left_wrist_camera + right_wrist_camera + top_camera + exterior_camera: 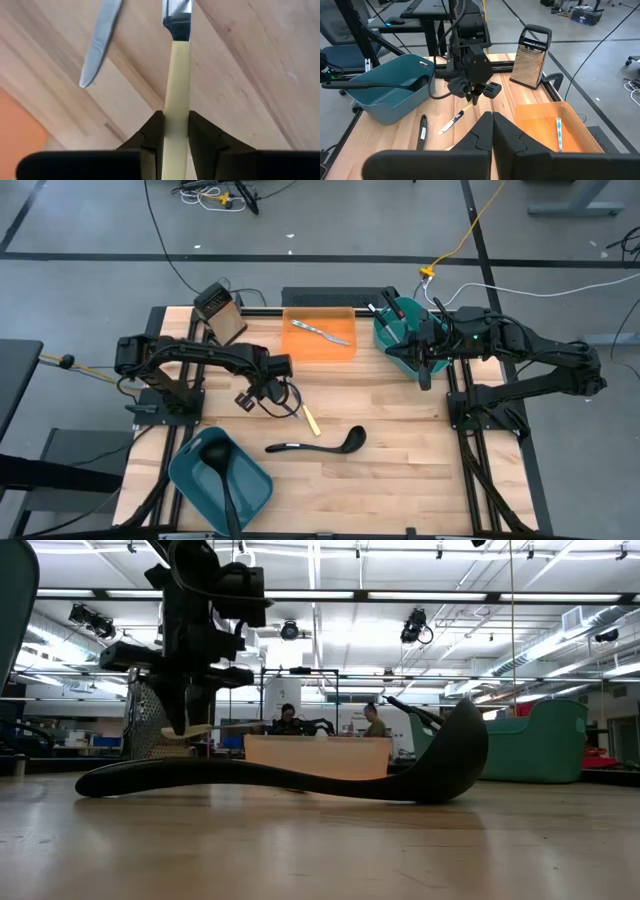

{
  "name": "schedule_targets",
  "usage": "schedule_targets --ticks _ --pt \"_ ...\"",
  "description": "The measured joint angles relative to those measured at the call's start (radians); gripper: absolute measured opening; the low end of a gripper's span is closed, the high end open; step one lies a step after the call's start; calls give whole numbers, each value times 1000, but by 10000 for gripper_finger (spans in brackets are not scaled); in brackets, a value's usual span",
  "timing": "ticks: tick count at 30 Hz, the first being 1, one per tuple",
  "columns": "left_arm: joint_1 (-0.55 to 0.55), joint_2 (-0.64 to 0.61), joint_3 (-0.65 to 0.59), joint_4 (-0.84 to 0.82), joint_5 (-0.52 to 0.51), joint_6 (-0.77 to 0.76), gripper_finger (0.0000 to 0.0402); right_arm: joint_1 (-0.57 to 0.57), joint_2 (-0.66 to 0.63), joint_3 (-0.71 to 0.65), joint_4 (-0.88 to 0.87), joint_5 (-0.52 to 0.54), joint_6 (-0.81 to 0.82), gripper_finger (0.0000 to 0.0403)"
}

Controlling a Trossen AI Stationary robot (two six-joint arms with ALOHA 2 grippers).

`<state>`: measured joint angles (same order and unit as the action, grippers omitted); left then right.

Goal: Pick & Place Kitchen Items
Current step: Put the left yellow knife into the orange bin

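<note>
yellow-handled knife (177, 95): clamped by its pale handle between the fingers (148, 135) of the left gripper (262, 393); silver blade points straight ahead of the claw, out toward the table's near right.
left gripper: clenched on the yellow-handled knife, over bare wood of the table (400, 430) a little left of centre; in the low view it hangs above the table top with the handle showing under it.
silver knife (100, 42): loose on the wood just beside the held blade, ahead of the left claw and tilted away from it, not touching it.
black ladle (318, 444): flat on the table, near the left claw on the side toward the table's near edge, bowl end turned away from the left arm; fills the foreground in the low view.
second ladle (222, 480): lies in the teal bin (190, 480) at the near left corner, well apart from the left claw.
orange tray (300, 345): beyond the left claw at the far edge, a patterned-handled utensil (325, 333) lying in it.
grater (222, 312): upright at the far left, beside the tray.
right gripper (492, 122): fingers pressed together, holding nothing, over the far right teal bin (395, 340).
</note>
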<state>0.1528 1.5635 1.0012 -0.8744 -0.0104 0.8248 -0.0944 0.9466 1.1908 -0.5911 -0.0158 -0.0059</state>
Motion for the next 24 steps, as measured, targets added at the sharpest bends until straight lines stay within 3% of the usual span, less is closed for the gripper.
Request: schedule_targets --ticks 13,24 --pt "0 -30 10 -4 -4 -80 69 0 -73 0 -2 2 -3 5" --pt "5 -30 190 -7 -37 -94 69 0 -153 0 -15 -2 -5 5"
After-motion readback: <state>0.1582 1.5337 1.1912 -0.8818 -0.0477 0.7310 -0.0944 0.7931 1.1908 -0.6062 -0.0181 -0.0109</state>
